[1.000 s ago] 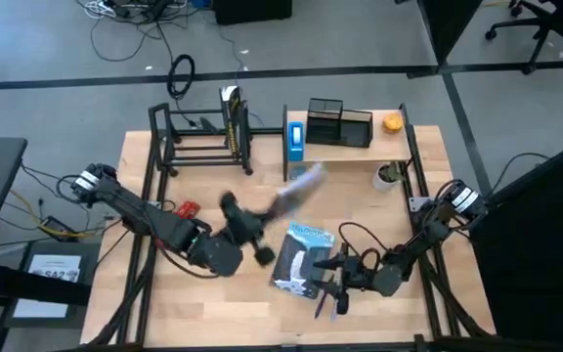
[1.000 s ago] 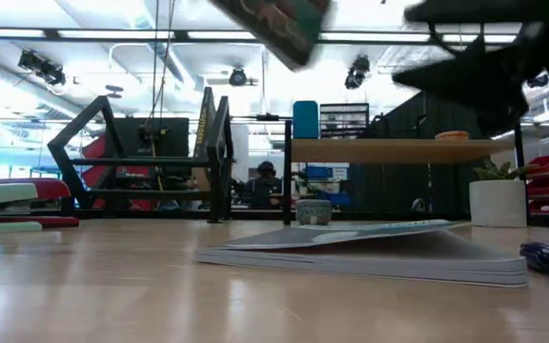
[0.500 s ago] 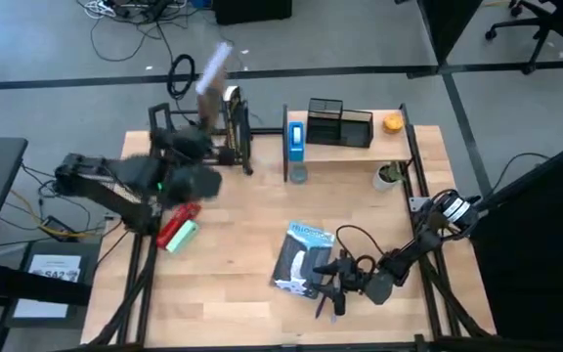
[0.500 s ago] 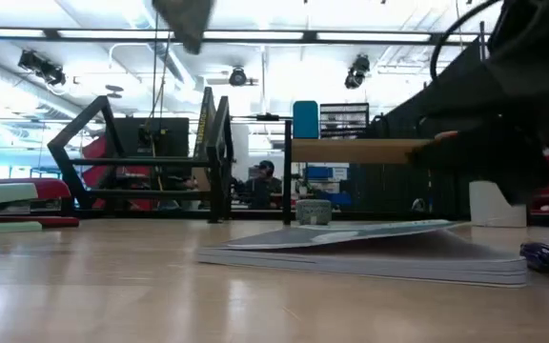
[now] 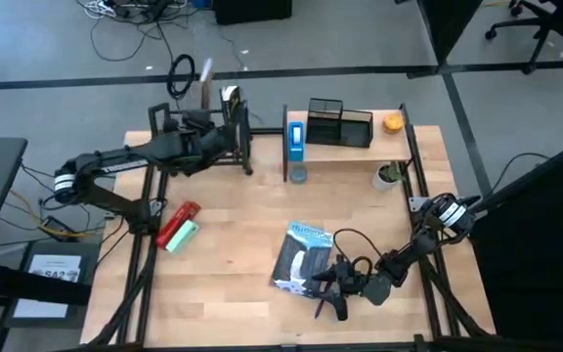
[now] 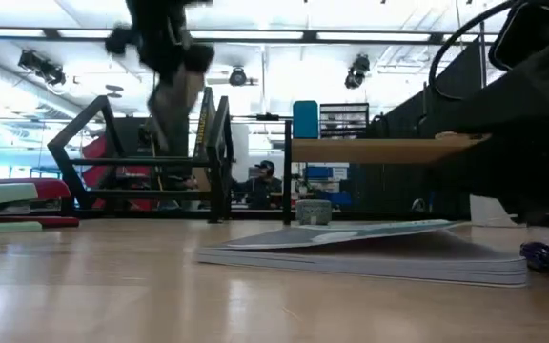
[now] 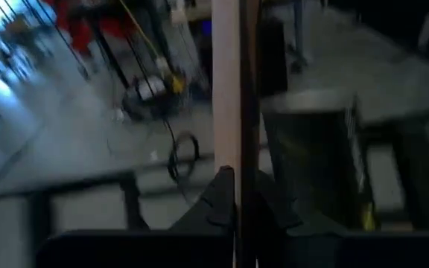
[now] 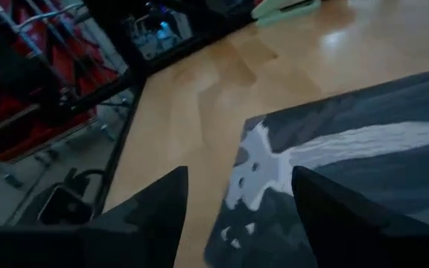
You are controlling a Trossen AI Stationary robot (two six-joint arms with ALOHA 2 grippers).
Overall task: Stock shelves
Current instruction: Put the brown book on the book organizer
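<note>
High view: left gripper [image 5: 206, 125] over black tube rack [image 5: 198, 137] at table's far left, pinching thin book [image 5: 204, 80] upright. Wood-board shelf [image 5: 350, 145] stands to the rack's right. Right gripper [image 5: 328, 289] low at magazine stack [image 5: 303, 258].
Left wrist view: fingers clamp the book's edge.
Right wrist view: fingers spread apart above the magazine.

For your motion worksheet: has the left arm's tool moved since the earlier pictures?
Yes. The left tool, holding a book, swung from mid-table to the black rack at the far side.
</note>
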